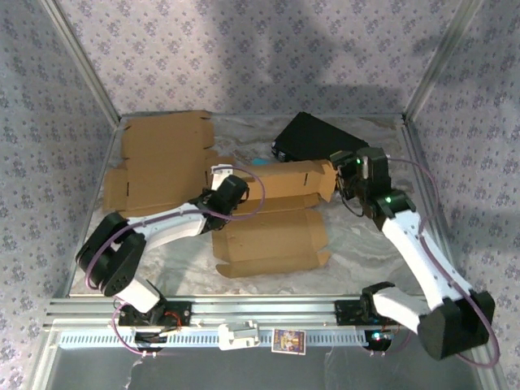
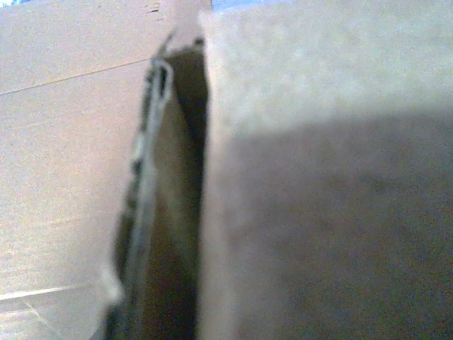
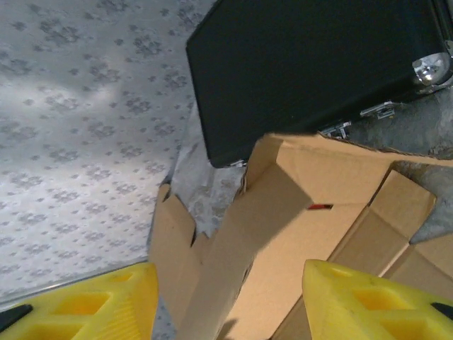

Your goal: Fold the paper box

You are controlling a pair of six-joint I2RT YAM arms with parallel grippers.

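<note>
pale walls with a small purple flower print close the back and both sides, soft shadows falling at upper right. silver posts slant up the corners. the table is marbled grey, a metal rail along its lower edge.

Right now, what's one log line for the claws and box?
paper box: partly folded | left claw: shut, at its left end | right claw: open, at its right end
</note>
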